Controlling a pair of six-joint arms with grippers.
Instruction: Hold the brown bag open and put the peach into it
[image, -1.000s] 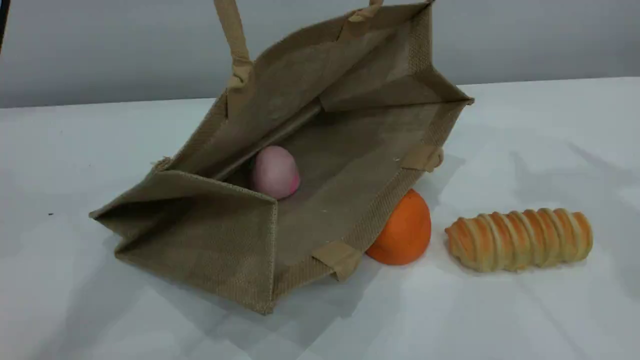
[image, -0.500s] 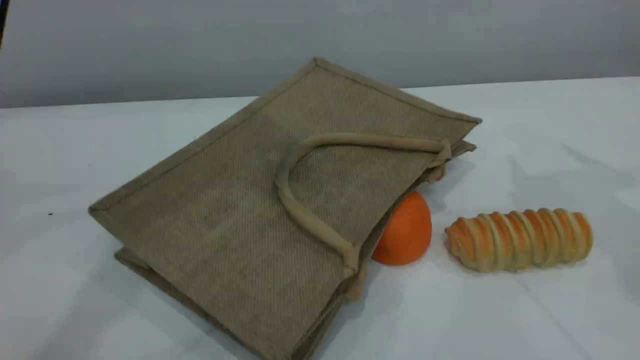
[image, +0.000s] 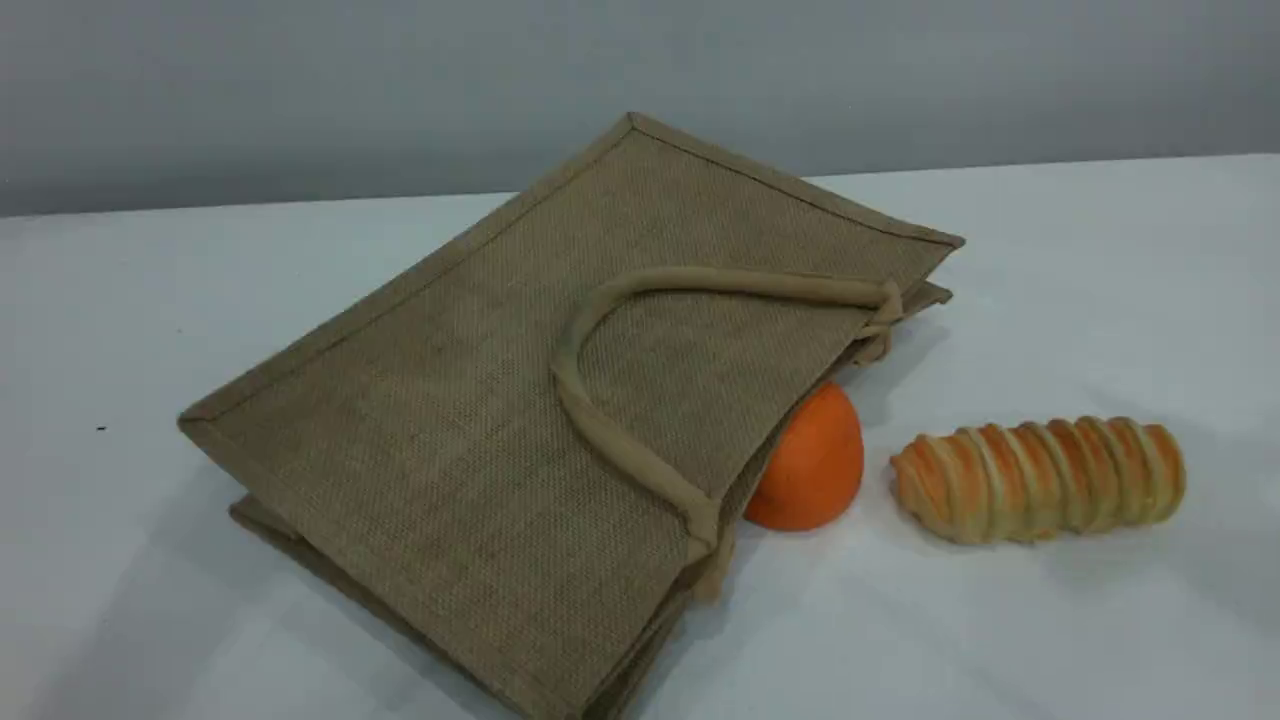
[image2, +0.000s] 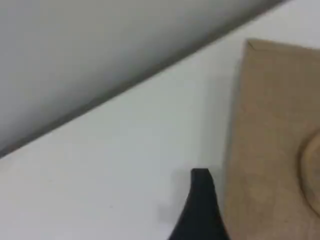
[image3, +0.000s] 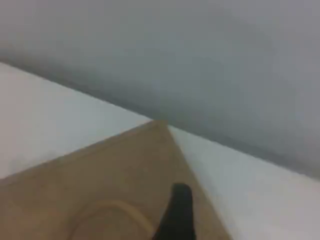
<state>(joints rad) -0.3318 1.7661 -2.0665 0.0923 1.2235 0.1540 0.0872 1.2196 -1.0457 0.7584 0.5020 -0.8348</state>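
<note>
The brown bag lies collapsed on its side on the white table, its upper face flat and sloping, and one rope handle lies across it. The peach is hidden. Neither arm shows in the scene view. In the left wrist view one dark fingertip hangs above the table just beside the brown bag's edge, with nothing on it. In the right wrist view a dark fingertip hovers over a corner of the brown bag, also bare. Both grippers hold nothing.
An orange fruit sits against the bag's mouth edge, partly under it. A striped bread roll lies to its right. A grey wall rises behind the table's far edge.
A second ago the bag's upper side was lifted by its handle, with the pink peach visible inside. The handle was let go, the side fell shut over the peach, and the bag now rests still.
</note>
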